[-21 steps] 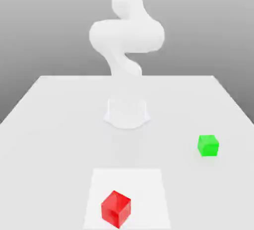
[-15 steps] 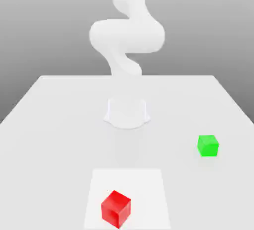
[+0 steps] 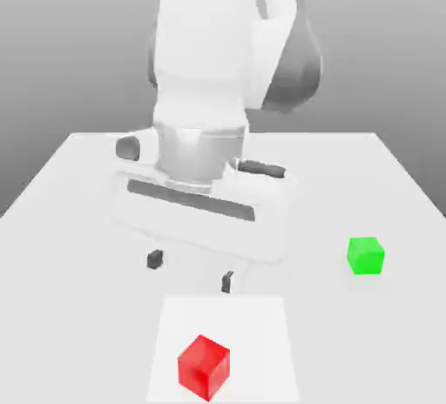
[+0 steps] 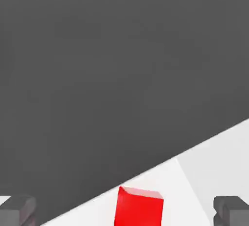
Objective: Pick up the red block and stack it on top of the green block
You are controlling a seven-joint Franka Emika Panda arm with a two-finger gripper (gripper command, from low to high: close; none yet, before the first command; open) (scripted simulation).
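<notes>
The arm [image 3: 205, 63] has swung into view, fingers [image 3: 155, 259] apart, near the red block [image 3: 204, 366].

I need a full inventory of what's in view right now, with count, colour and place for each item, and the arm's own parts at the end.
red cube: one, glossy red, on the white square near the front edge of the exterior view
green cube: one, bright green, on the table toward the exterior view's right
white square: one, white, flat on the table, under the red cube
table: one, pale grey, under the cubes and the square
arm: one, white with grey parts, reaching over the table from the back
hand body: one, white with dark strips, at the arm's lower end
pincer: one, two dark-tipped fingers, open, above the table, behind the red cube in the exterior view
</notes>
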